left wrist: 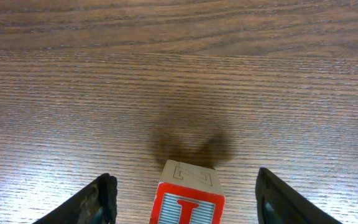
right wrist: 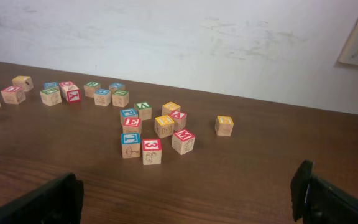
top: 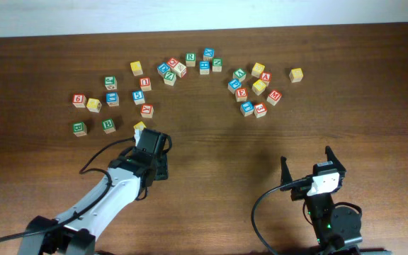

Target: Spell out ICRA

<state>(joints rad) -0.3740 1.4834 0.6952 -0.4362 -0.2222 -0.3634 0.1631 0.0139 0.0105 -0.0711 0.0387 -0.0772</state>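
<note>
Between my left fingers point(left wrist: 101, 202) stands the I cube point(left wrist: 188, 208), upright on the table point(left wrist: 179, 74), its red-framed letter facing my wrist. My left gripper point(left wrist: 184, 186) is spread wider than the cube. Bare wood shows on both sides of it and neither finger touches it, so that hand grips nothing. From overhead, the hand sits just below the left scatter of cubes, with a yellow cube point(top: 139, 127) just beside it. I cannot pick out the I cube in that view.

My right gripper point(top: 307, 161) hangs over the table on my own side, jaws wide apart and empty, well apart from every cube.

Further out, the green-faced R cube point(top: 190, 58) lies in the middle group toward the back. The red-faced A cube point(top: 265, 76) sits in the right cluster, close among its neighbours. Other yellow cubes point(top: 258, 70) lie in both scatters, but their letters are too small for me to read. Behind the table rises a pale wall point(right wrist: 179, 37).
</note>
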